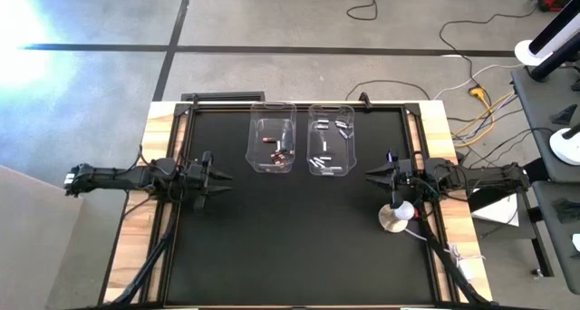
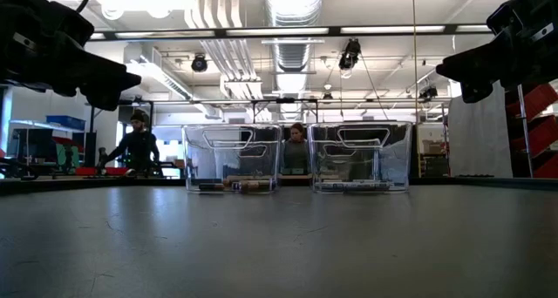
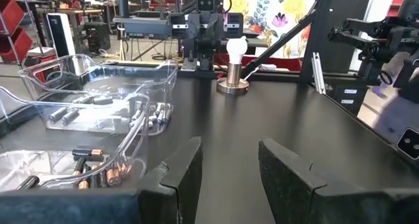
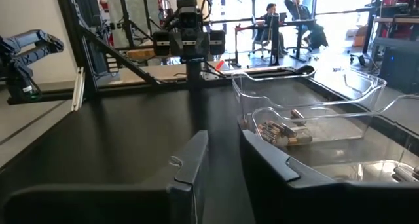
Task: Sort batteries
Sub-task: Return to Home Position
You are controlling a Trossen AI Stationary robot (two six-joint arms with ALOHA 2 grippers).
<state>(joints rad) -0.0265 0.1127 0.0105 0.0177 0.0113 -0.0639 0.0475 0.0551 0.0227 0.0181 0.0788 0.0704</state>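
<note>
A black desk (image 1: 299, 256) with wooden side edges carries everything. Two dark arms reach in over it, one from the left edge and one from the right, both about midway along their edges.

The left hand (image 1: 222, 177) hangs above the desk near the left edge, its fingers spread apart. The right hand (image 1: 369, 174) hangs near the right edge, its fingers parted by a narrower gap.

Two clear plastic bins stand side by side at the middle of the back edge: the left bin (image 1: 273, 120) and the right bin (image 1: 331, 115), close together.

A small lamp with a white bulb and a round metal base (image 1: 395, 217) sits near the right edge, just in front of the right hand.

The dark, copper-tipped batteries (image 1: 278, 152) lie in the left bin, and the silver-white batteries (image 1: 324, 161) lie in the right bin. Each group lies between the two hands, toward the back edge and apart from both.
</note>
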